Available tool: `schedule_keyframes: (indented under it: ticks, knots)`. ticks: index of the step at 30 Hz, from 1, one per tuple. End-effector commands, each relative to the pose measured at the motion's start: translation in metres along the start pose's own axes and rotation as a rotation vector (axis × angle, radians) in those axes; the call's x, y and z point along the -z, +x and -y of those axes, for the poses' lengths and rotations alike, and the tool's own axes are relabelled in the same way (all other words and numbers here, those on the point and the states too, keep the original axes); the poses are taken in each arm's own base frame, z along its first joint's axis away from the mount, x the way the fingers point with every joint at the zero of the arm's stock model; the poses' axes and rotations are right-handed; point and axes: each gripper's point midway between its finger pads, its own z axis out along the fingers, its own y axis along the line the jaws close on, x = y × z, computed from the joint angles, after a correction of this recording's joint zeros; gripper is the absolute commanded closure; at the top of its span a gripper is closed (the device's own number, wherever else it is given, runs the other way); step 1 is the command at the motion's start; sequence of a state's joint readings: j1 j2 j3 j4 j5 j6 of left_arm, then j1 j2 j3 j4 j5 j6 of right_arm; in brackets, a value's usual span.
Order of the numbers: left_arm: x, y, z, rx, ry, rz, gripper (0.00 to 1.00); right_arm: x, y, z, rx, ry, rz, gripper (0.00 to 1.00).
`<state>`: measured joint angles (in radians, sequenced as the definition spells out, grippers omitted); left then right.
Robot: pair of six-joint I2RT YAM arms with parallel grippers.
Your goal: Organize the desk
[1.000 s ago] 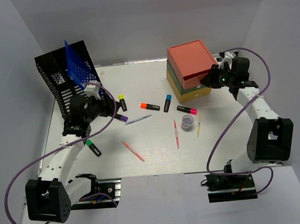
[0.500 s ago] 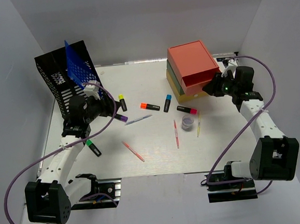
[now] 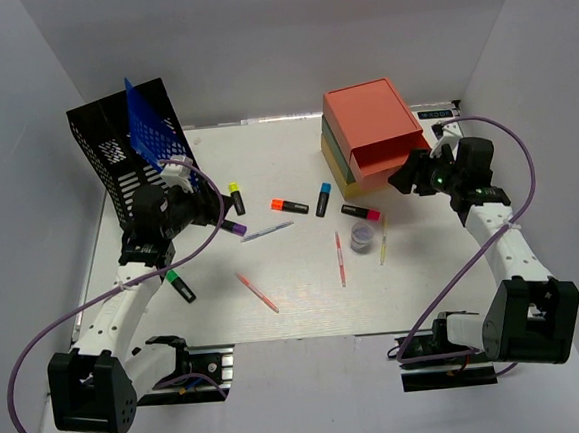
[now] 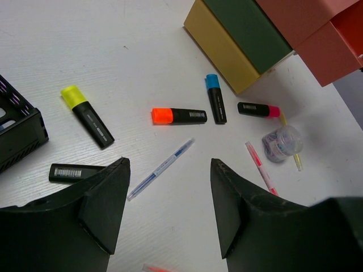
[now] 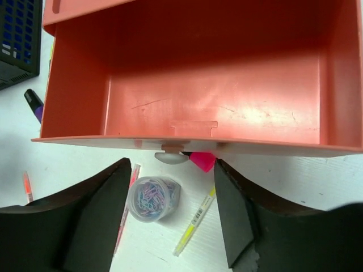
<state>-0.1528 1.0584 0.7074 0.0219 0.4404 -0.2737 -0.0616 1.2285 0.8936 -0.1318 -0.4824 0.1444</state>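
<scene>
The white desk [image 3: 297, 306] holds scattered highlighters: orange [image 3: 289, 205], blue [image 3: 323, 199], pink [image 3: 360, 212], yellow [image 3: 236, 198], purple [image 3: 232, 226] and green [image 3: 181, 284]. Among them lie a blue pen [image 3: 267, 231], two pink pens [image 3: 340, 258], a yellow pen [image 3: 383, 241] and a paper-clip jar [image 3: 362, 235]. My left gripper [image 3: 214, 212] hangs open and empty above the blue pen [image 4: 161, 168]. My right gripper [image 3: 407, 177] is open at the front of the orange drawer [image 5: 187, 85], which is slid out and empty. Its knob [image 5: 170, 157] sits between the jaws, ungripped.
The stacked orange, green and yellow drawer box [image 3: 362, 120] stands at the back right. A black mesh file rack [image 3: 114, 155] with a blue folder [image 3: 157, 132] stands at the back left. The clip jar [image 5: 153, 198] and yellow pen [image 5: 195, 214] lie just below the open drawer.
My right gripper has drawn back toward the near side, and the orange drawer has slid further out of the box. The left arm has not moved.
</scene>
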Motion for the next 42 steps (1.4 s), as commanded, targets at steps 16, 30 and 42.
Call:
schedule_keyframes:
  ticks: [16,30,42]
  knots:
    - [0.007,-0.012,0.009,-0.040,0.025,0.038,0.31,0.032,0.020,-0.036,0.318,-0.204,-0.038,0.20]
    - [0.008,-0.012,0.006,-0.065,0.013,0.042,0.30,0.024,0.098,-0.063,0.740,-0.408,-0.154,0.11]
    - [0.006,-0.008,0.003,-0.070,0.006,0.028,0.30,-0.017,0.112,-0.048,0.739,-0.196,-0.180,0.11]
